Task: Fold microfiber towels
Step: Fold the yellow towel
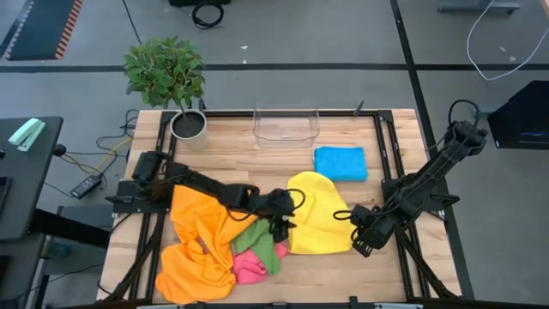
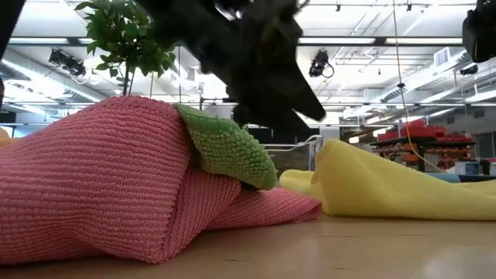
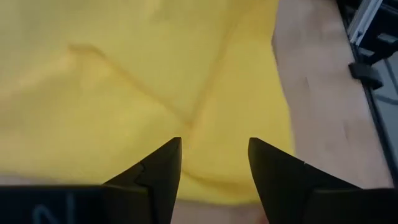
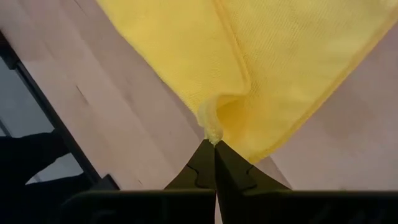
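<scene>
The right gripper (image 4: 215, 144) is pinched tight on a corner of the soft yellow square microfiber towel (image 1: 319, 219), at that towel's edge nearest the right arm. The left gripper (image 3: 214, 163) hangs over the opposite side of the same towel with its jaws parted and nothing between them; the yellow cloth lies flat just beyond its fingertips. The towel rests half-spread on the wooden counter (image 1: 390, 273), near the middle.

Beside it, toward the left arm, lie a crumpled green towel (image 1: 260, 236), a pink towel (image 1: 249, 268) and a large orange towel (image 1: 199, 245), all unfolded. A blue towel (image 1: 340, 163) sits folded farther back, near a clear plastic bin (image 1: 286, 125) and a potted plant (image 1: 168, 75).

The step in hand seems to be folding the yellow towel. The next move likely calls for the left gripper to drop and close on its own corner, so both arms can lift the edge together.
</scene>
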You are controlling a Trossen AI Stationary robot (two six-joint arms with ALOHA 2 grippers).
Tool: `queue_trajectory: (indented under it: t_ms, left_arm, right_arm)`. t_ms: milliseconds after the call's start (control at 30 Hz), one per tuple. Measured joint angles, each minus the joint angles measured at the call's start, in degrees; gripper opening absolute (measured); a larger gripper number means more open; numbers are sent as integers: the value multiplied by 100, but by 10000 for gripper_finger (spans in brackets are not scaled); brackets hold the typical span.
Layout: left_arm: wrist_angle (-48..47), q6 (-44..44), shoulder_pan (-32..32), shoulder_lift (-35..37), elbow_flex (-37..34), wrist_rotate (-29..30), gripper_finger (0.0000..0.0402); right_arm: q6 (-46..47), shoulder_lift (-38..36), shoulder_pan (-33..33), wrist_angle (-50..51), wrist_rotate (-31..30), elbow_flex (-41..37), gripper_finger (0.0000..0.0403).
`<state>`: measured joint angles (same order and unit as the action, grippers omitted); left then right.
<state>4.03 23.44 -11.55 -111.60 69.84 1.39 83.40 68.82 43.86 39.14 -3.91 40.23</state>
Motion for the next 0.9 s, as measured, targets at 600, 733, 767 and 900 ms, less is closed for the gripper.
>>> queue_trajectory:
  t_ms: [600, 733, 767, 900]
  left_arm:
    - [-686, -1135, 234, -1140, 783, -701, 176]
    - [-716, -1104, 218, -1126, 785, -720, 170]
    - [-726, -1098, 203, -1119, 787, -743, 164]
    - [-799, -1060, 164, -1063, 785, -772, 112]
  right_arm:
    - [-15, -17, 11, -35, -29, 0, 1]
    - [-68, -17, 11, -31, -29, 0, 1]
    - [-87, -17, 11, -27, -29, 0, 1]
    - [-91, -17, 11, 27, -56, 0, 1]
